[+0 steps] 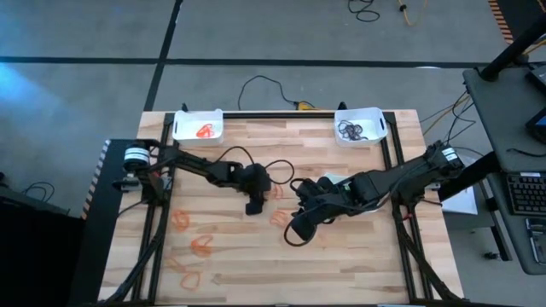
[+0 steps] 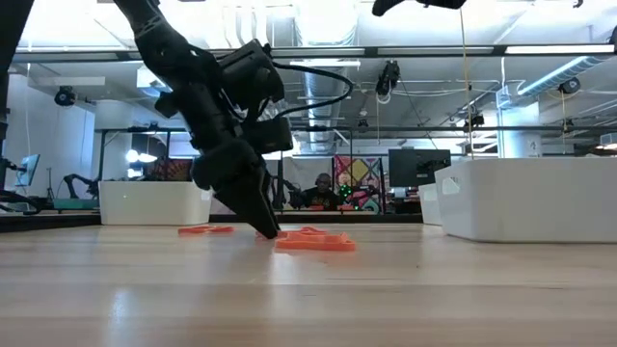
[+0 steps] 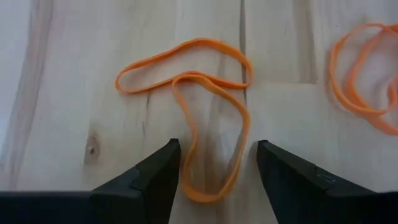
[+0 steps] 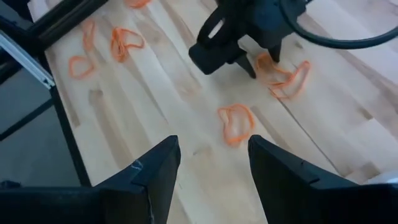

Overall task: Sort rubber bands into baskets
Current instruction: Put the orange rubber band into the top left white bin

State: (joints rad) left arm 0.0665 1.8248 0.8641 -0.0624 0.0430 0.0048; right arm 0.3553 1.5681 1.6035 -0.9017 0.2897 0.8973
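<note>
An orange rubber band (image 3: pixel 208 118) lies between the left hand's (image 3: pixel 217 165) parted fingers, ungrasped on the table (image 3: pixel 74 93).

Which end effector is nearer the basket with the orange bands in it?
Left. The left end effector is near the table's middle, the basket at its far-left corner; the right end effector is farther off.

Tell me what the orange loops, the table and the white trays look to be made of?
Orange loops: likely rubber, matte; thin and lying in limp curves. Table: wood, pale planks with grain and a knot. White trays: probably plastic, smooth, rounded corners.
</note>
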